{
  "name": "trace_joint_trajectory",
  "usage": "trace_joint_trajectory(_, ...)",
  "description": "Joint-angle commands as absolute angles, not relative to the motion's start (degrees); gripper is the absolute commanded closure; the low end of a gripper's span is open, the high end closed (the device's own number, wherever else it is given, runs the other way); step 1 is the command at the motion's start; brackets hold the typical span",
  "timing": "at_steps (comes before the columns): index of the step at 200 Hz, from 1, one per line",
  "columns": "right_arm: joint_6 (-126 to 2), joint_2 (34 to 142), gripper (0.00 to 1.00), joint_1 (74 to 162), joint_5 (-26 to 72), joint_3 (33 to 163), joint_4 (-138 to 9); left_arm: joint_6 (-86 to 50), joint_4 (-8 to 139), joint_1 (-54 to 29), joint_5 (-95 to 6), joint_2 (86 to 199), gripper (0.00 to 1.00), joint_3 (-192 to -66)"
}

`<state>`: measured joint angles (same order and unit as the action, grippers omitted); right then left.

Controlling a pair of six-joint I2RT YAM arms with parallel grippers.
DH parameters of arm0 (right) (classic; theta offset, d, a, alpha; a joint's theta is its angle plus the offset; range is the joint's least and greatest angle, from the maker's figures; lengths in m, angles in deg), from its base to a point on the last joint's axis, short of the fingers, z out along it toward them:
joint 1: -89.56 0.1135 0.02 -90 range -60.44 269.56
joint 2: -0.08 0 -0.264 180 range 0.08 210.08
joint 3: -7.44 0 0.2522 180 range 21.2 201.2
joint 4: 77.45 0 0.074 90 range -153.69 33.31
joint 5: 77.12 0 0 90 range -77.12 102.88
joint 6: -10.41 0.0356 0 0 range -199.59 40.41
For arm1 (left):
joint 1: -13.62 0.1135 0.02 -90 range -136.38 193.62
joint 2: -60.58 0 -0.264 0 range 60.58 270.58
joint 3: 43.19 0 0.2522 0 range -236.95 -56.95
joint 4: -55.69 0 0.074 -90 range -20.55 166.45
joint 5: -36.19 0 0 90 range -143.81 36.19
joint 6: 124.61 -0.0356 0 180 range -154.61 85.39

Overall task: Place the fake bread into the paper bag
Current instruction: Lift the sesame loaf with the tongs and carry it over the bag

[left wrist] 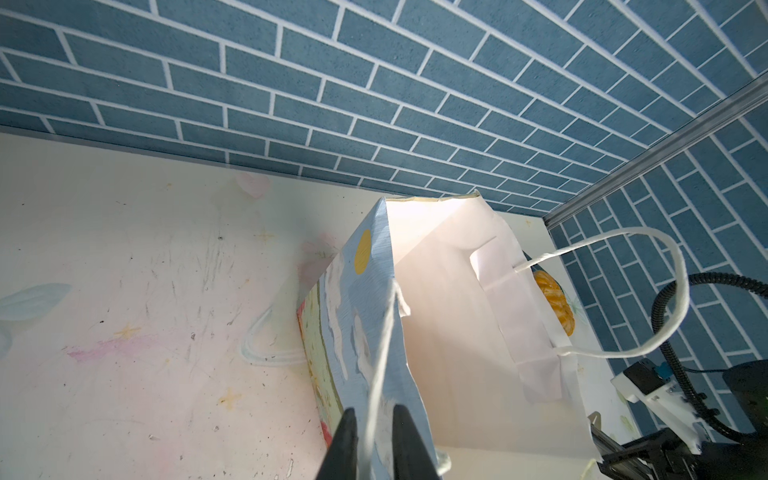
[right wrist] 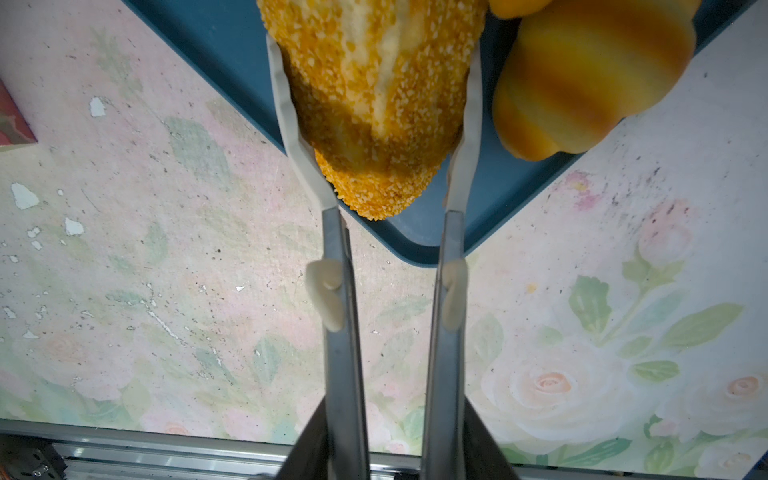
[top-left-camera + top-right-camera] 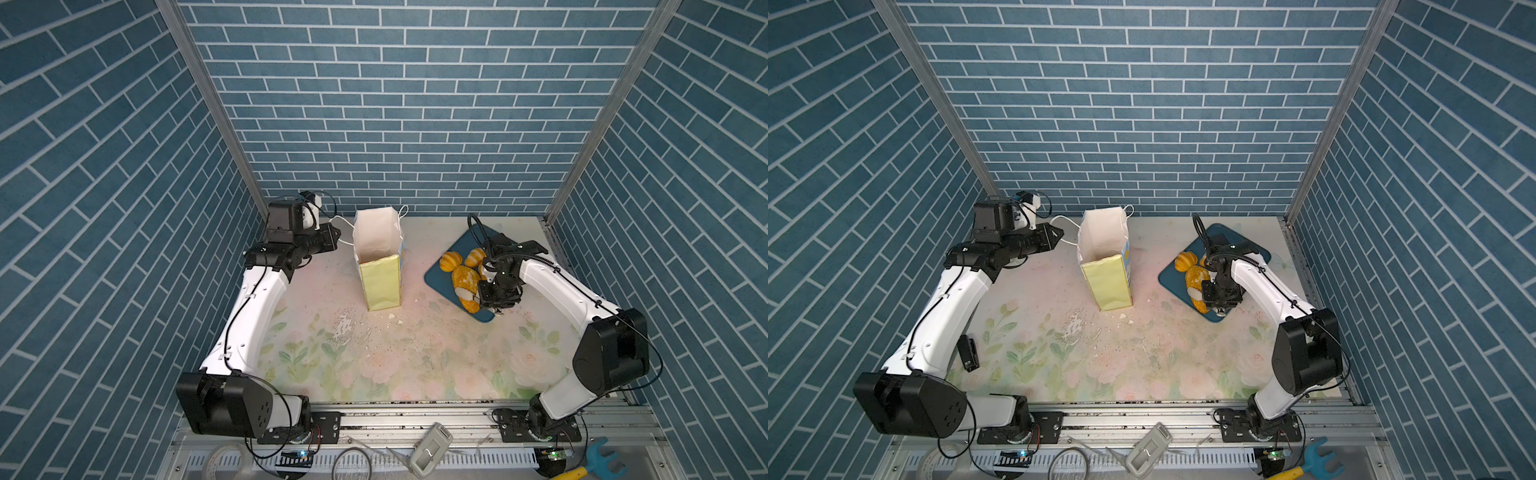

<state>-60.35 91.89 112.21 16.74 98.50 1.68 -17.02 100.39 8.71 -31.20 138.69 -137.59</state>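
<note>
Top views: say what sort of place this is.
Probably a robot training cell staged as a bakery: brick-print wall panels on a metal frame, arms bolted to a rail, fake bread on a tray near a paper bag.

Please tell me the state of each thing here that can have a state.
paper bag, upright, mouth open.
left end effector, shut on the bag's cord handle.
right end effector, shut on the tongs.
tongs, tips against both sides of the speckled loaf.
speckled loaf, lying on the tray.
ridged roll, lying on the tray.
</note>
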Motion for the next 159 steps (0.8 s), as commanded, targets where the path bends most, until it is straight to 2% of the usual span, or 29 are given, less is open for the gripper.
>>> trace_joint_trajectory(1,-59.2,88.82,0.67,112.68,17.55,100.92,3.11,-16.68,99.37,8.34,-30.68,137.87,0.82,-136.78)
trace_joint_trajectory(109,-57.65,83.14,0.69,113.41,24.28,100.37,4.43,-16.62,99.64,7.99,-31.09,137.59,0.81,-136.93)
trace_joint_trajectory(159,-57.19,81.8,0.69,115.0,23.81,101.36,5.15,-16.66,99.95,7.92,-30.88,137.98,0.8,-137.09)
